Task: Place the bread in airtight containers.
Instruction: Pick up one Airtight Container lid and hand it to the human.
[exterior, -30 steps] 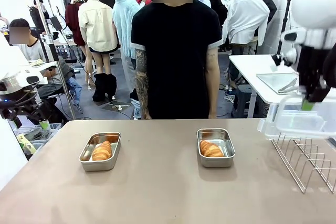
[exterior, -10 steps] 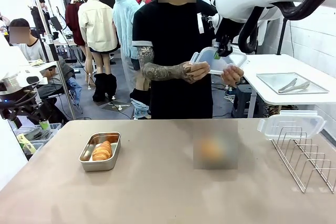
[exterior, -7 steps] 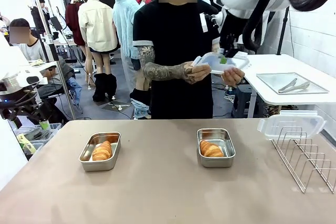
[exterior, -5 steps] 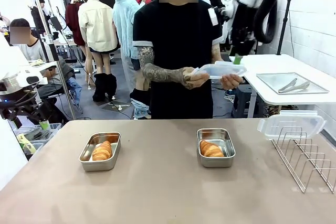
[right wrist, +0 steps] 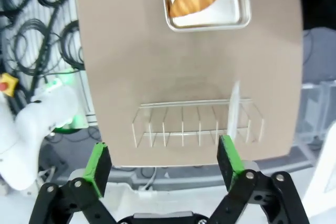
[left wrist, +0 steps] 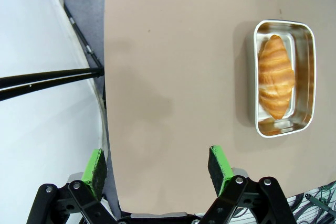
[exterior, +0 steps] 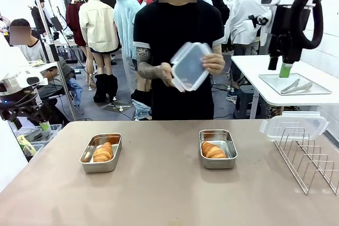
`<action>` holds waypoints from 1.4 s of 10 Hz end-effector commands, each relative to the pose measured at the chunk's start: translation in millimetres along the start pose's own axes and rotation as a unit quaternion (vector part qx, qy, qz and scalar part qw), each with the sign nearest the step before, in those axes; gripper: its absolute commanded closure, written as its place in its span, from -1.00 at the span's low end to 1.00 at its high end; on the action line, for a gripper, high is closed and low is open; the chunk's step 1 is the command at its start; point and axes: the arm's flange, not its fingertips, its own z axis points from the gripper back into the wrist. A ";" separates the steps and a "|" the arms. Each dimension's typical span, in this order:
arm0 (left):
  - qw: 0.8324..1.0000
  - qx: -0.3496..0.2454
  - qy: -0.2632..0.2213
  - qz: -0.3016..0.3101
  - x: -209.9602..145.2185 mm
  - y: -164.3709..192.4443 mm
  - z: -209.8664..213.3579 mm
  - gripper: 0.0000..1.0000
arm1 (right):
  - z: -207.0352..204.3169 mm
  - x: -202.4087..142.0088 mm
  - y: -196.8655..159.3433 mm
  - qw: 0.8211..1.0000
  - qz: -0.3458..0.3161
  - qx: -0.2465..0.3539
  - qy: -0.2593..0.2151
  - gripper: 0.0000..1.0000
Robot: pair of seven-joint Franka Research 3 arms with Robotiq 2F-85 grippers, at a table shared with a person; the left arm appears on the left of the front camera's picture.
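**A:** Where is the bread?

**B:** In the tubs, both uncovered. One bread [exterior: 103, 152] lies in the left tub [exterior: 85, 158] and the other bread [exterior: 213, 151] in the right tub [exterior: 232, 153], well apart on the table [exterior: 159, 194].

**A:** And the lids?

**B:** The person holds one lid [exterior: 189, 67] in both hands [exterior: 214, 63], tilted at chest height beyond the far edge. A second lid [exterior: 294, 124] stands on edge in the rack [exterior: 312, 169] at the right.

**A:** The grippers?

**B:** Both are open and empty. The right gripper [exterior: 279, 67] hangs high on the right, above the side table. Its wrist view looks down on the rack and the right tub. The left gripper [left wrist: 156, 157] hovers over the near left edge, with the left tub off to one side.

**A:** So what is the step?

**B:** Covering, I'd say. The person looks set to fit that lid, so the arms should stay high and out of the way.

**A:** And the second lid?

**B:** That one probably falls to the right arm. It should come straight down and pinch one rim, not the flat middle. Then it should lift clear of the wires before moving sideways.

**A:** Any risks?

**B:** Clear plastic is slippery and it flexes. Carry it level, line its corners up with the tub's corners, and lower it flat. A skewed lid won't clip on, and pushing it could slide the light tub. I can't tell whether the bread rises above the rim, so press gently.
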 end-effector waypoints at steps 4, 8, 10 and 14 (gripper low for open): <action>1.000 0.005 0.000 0.001 -1.9 1.6 0.5 -1.00 | -26.4 -37.0 -19.9 0.999 -0.036 0.017 -0.028 -1.00; 1.000 0.005 0.000 0.001 -1.9 1.6 0.5 -1.00 | -41.3 -52.9 -22.8 0.999 -0.020 0.033 0.010 -1.00; 1.000 0.005 0.000 0.001 -1.9 1.6 0.5 -1.00 | -34.4 -47.3 -25.6 0.999 -0.041 0.029 0.003 -1.00; 1.000 0.005 0.000 0.001 -1.9 1.6 0.5 -1.00 | -34.4 -47.3 -25.6 0.999 -0.041 0.029 0.003 -1.00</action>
